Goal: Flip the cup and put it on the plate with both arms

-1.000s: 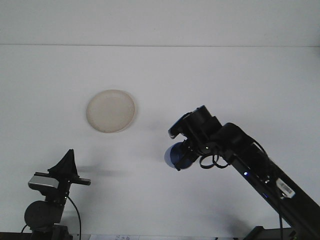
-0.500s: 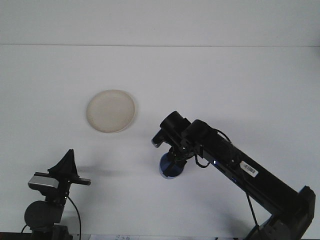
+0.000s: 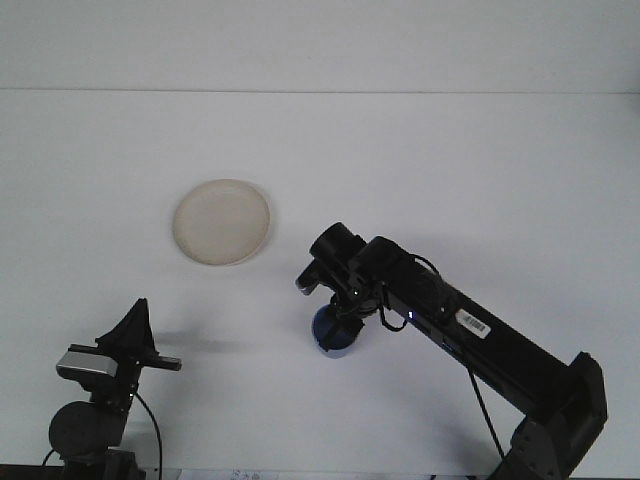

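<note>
Right gripper (image 3: pixel 336 322) pinches small blue cup (image 3: pixel 331 335) between its jaws; round cream plate (image 3: pixel 221 221) up-left, well apart. Left gripper (image 3: pixel 135 330) jaws closed.

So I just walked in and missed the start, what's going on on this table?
The right arm's gripper is down over a blue cup near the middle of the white table; how it grips the cup is hidden from this view. A pale round plate sits empty, up and to the left of the cup and clear of it. The left gripper waits at the near left edge, away from both.
</note>
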